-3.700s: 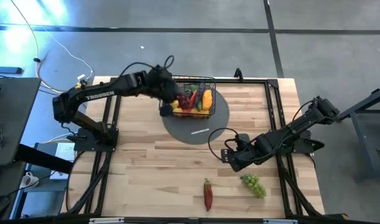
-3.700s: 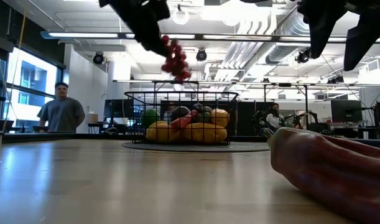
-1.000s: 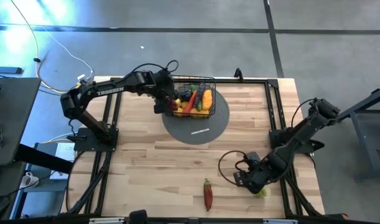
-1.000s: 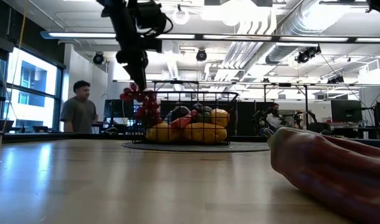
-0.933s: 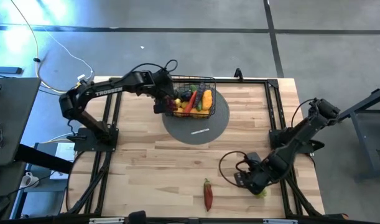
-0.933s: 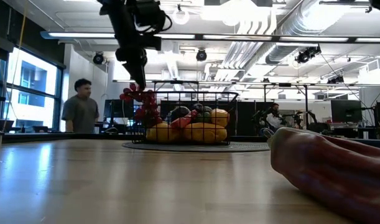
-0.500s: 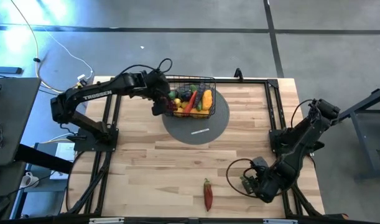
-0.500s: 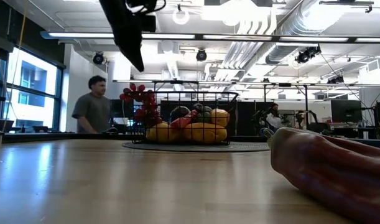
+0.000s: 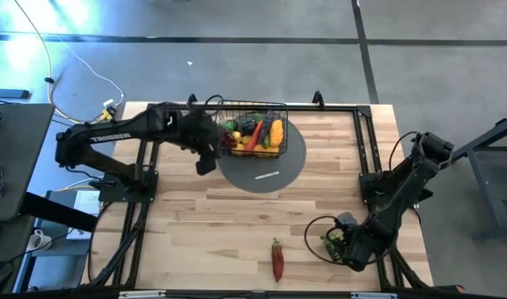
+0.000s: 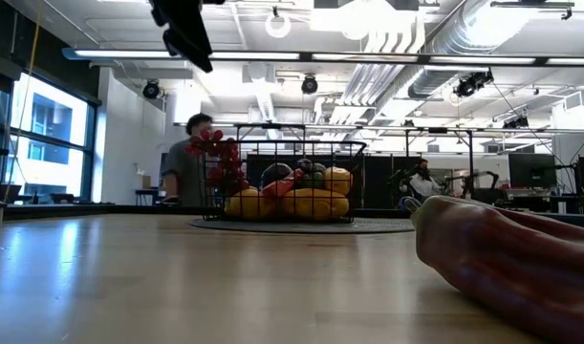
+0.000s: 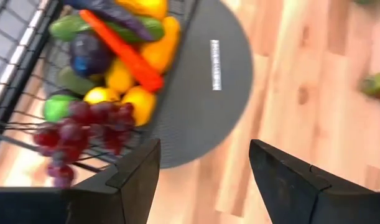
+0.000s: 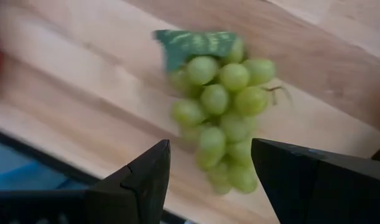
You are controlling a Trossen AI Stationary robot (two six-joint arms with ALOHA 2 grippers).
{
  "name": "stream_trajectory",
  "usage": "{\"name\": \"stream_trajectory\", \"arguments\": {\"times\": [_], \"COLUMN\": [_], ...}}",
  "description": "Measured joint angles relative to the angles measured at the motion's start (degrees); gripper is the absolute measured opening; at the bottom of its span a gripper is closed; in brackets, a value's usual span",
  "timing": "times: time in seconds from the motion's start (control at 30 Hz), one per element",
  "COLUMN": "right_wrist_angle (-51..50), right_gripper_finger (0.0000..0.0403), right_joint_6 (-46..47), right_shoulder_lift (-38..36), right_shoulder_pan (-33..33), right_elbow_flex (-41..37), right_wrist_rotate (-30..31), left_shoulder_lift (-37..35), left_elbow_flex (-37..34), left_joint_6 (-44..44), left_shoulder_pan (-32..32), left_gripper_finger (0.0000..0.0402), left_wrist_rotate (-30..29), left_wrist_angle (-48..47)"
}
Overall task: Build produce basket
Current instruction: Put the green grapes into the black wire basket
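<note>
One bunch of green grapes (image 12: 222, 102) lies at the bench's near right under the right gripper's (image 12: 209, 180) spread jaws; lumpy, light, likely slippery, best pinched across its middle.

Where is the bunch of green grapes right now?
In the high view, the bunch of green grapes lies on the wooden table near its front right corner, under the right end effector, right of the red pepper.

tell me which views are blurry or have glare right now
Low view: the red pepper looms close and soft, ceiling lights glare. Left wrist view: the red grapes and basket are smeared. Right wrist view: the green grapes are soft. High view: sharp.
</note>
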Motion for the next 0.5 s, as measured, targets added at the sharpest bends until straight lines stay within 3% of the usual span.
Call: {"name": "stream_trajectory", "arguments": {"times": [0.17,0.5], "right_wrist_angle": [2.93,23.0], "right_gripper_finger": [0.0206,0.0206], "right_joint_6": [0.6,1.72], "right_shoulder_lift": [0.0,-0.1], "right_shoulder_pan": [-0.01,-0.2], "right_elbow_flex": [-3.97,-15.48], "right_wrist_rotate": [-3.45,-4.48], "left_shoulder_lift": [-0.64,-0.56], "left_elbow_flex": [0.0,0.0], "left_joint_6": [-2.88,-3.37], "left_shoulder_pan": [-4.43,-7.77], "left_gripper_finger": [0.0236,0.0236], "left_wrist_rotate": [-0.04,-0.24], "left_wrist_angle": [0.0,0.0]}}
